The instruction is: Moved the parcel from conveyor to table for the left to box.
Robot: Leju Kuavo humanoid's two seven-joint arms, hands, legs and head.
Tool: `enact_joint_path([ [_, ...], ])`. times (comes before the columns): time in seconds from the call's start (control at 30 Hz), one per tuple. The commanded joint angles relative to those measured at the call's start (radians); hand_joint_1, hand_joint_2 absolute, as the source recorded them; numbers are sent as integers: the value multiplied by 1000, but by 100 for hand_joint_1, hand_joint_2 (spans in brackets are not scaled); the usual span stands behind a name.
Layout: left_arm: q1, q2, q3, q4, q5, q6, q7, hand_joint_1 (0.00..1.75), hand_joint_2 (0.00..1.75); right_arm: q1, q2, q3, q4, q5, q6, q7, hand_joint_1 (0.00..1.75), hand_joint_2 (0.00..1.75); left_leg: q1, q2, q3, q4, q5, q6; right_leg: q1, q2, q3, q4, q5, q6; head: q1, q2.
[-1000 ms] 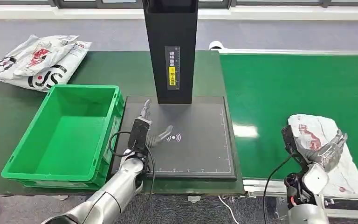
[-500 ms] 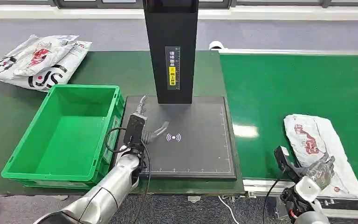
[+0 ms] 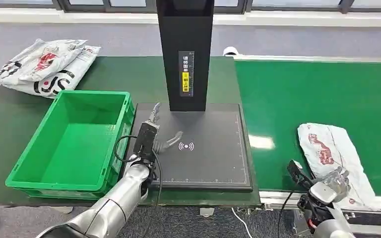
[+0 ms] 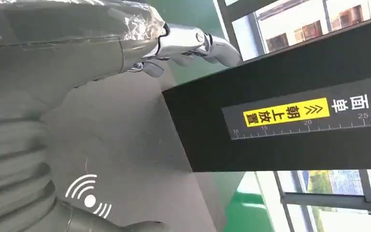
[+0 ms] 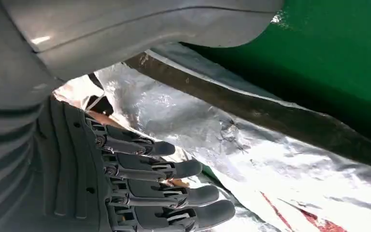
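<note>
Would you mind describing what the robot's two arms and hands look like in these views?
Both arms are silver metal tubes with looping black cables. The left hand has a black camera block at its wrist and shiny silver fingers. The right hand has a grey ribbed cover and dark, segmented fingers.

Head view looks down from high over table (image 3: 104,74) and conveyor (image 3: 317,89). Wrist views sit close behind each hand. Head and left wrist views share the black scanner post (image 3: 186,54) (image 4: 290,121).

The black scanner column (image 3: 185,54) is cut off by the head view's top edge. The near end of the white parcel (image 3: 330,153) lies behind the right hand (image 3: 333,182). Lettering on the column's yellow label (image 3: 184,79) is readable in the left wrist view.
</note>
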Motion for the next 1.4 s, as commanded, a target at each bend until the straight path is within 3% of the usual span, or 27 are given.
enact_joint_path([
  [0.03, -42, -2, 65, 59, -1, -5, 3, 0, 175, 48, 0, 31, 68, 2, 37, 3, 0, 175, 1, -3, 0, -2, 2, 0, 1, -4, 2, -4, 1, -1, 0, 0],
  [0.07, -42, -2, 65, 59, -1, -5, 3, 0, 175, 48, 0, 31, 68, 2, 37, 3, 0, 175, 1, -2, 1, -1, 1, 0, 1, -3, 3, -2, 0, 0, 0, 0],
  [0.1, -42, -3, 65, 59, -1, -9, 3, 0, 175, 46, 1, 19, 70, -12, 50, -8, 175, 175, 1, -2, 1, 0, 0, 0, 1, -3, 4, -2, 0, 0, 0, 0],
  [0.3, -23, 6, 77, 35, -4, -6, 3, 0, 175, 33, 8, -5, 51, 2, -35, -29, 175, 175, 0, -2, 0, -2, 2, 1, 0, -3, 3, -4, 2, 0, 0, 0],
  [0.73, -39, 3, 83, 36, -16, 3, 3, 0, 175, -14, 1, -34, 64, -3, -104, -91, 175, 175, 0, -1, -1, -1, 0, 0, 0, 0, 0, -1, 1, 0, 0, 0],
  [0.8, -36, 6, 88, 30, -18, 9, 3, 0, 175, -6, 11, -40, 53, -3, -176, -118, 175, 175, -1, 1, -2, -1, 0, 0, 0, 1, -1, -1, 1, 0, 0, 0],
  [0.87, -27, 10, 95, 16, -19, 19, 3, 0, 175, -11, 25, -44, 33, -6, -286, -166, 175, 175, 0, 1, -2, -2, 1, 0, 0, 1, -2, -1, 2, 0, 0, 0],
  [0.97, -11, 18, 103, -6, -27, 45, 3, 0, 175, -22, 65, -68, -90, -62, -460, -329, 175, 175, -1, 3, -3, -1, 0, 0, -1, 4, -4, 0, 2, 0, 0, 0],
  [1.03, 1, 26, 110, -25, -33, 57, 3, 0, 175, 21, 144, -112, -403, -141, -460, -517, 175, 175, -2, 8, -6, -2, 0, 0, -2, 8, -7, 1, 3, 0, 0, 0],
  [1.13, -2, 29, 114, -28, -40, 65, 3, 0, 175, 31, 209, -129, -566, -193, -460, -647, 175, 175, -2, 10, -8, -2, 0, -2, -2, 10, -11, 3, 3, -1, 0, 0],
  [1.23, 7, 36, 117, -52, -52, 82, 3, 0, 175, 50, 291, -121, -719, -290, -460, -855, 175, 175, -1, 7, -7, -2, 1, -2, -1, 7, -10, 3, 3, -2, 0, 0],
  [1.3, 16, 39, 119, -73, -61, 85, 3, 0, 175, 61, 331, -40, -771, -314, -460, -903, 175, 175, -1, 7, -7, -2, 1, -3, -1, 7, -10, 3, 2, -2, 0, 0],
  [1.4, 23, 41, 121, -95, -68, 91, 3, 0, 175, 76, 348, 90, -802, -316, -460, -894, 175, 175, -1, 5, -8, -2, 1, -3, -1, 5, -11, 6, 1, -3, 0, 0],
])
